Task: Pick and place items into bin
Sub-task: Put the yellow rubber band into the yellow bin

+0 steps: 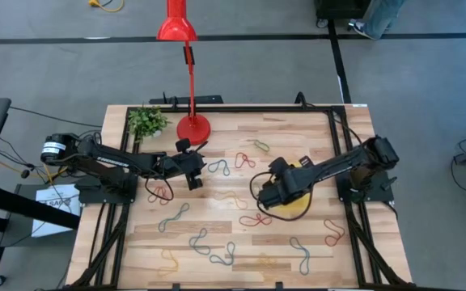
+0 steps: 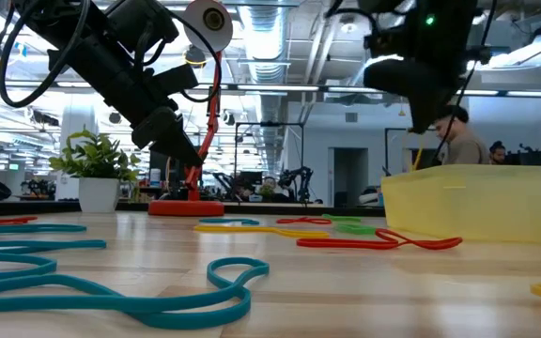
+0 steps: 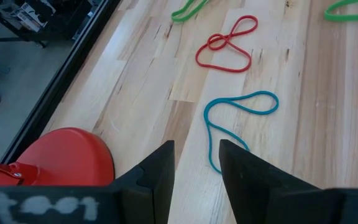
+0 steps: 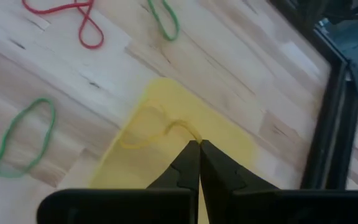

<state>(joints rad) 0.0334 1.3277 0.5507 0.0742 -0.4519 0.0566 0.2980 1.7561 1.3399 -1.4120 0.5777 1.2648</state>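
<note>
Right now, low in the right wrist view, the right gripper [image 4: 198, 148] is pinched shut on a yellow loop [image 4: 146, 130] dangling over the bin [image 4: 229, 134]. Best to open only while centred there. Farther off, the left gripper [image 1: 194, 181], jaws apart, hovers left of centre.

Even, bright light falls on the table [image 1: 217, 242] from overhead, leaving only faint, soft shadows under the arms. In the low view, rows of ceiling lights [image 2: 280, 56] glare in the far room, and the arms stand dark against them. The near blue loop [image 2: 111, 296] is soft and out of focus. The left wrist view blurs at its near edge.
</note>
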